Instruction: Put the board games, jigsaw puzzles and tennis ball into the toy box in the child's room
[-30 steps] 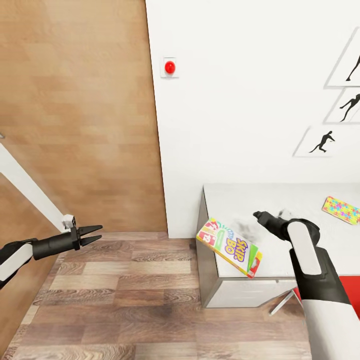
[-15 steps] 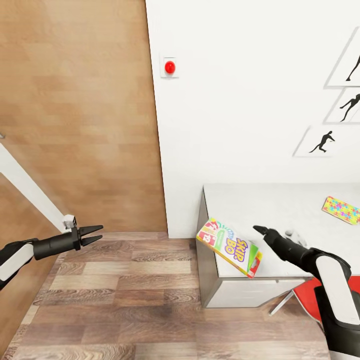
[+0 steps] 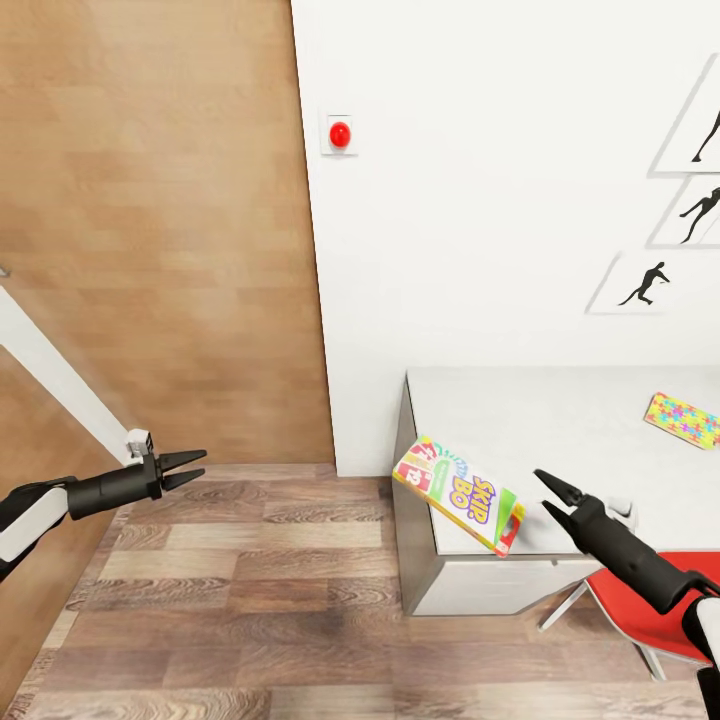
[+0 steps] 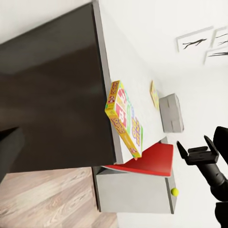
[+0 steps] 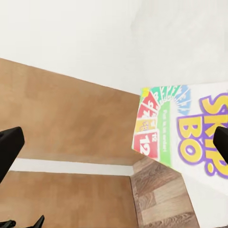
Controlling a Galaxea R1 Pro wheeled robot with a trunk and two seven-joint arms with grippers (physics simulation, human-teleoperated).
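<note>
In the head view, the long pale grey-white table (image 3: 560, 420) stands against the white wall. The white Skip-Bo board game box with green and red sides (image 3: 461, 492) lies on the table's front corner, and a part of it sticks out past the table's edge. The black right gripper (image 3: 556, 497) hangs just beside this box, over the table's front edge, with its two fingers spread apart and nothing in them. A thin flat jigsaw puzzle with many small colours (image 3: 683, 419) lies far along the table from the box. A red chair seat (image 3: 640, 600) sits under the table's front edge. The black left gripper (image 3: 188, 469) hangs over the wood-plank floor (image 3: 250, 590), well apart from the table, fingers a little apart and empty.

In the left wrist view, the same game box (image 4: 124, 118) pokes off the table's edge. The pale grey toy box (image 4: 171, 113) sits further along the table. A small yellow-green tennis ball (image 4: 175, 192) shows near the table, but one cannot tell what it rests on.

In the right wrist view, the game box (image 5: 185, 128) is close ahead, between the two dark finger tips.

The step in hand looks like picking up this game box. Next, the right gripper likely needs to slide around the part that sticks out and squeeze it.
</note>
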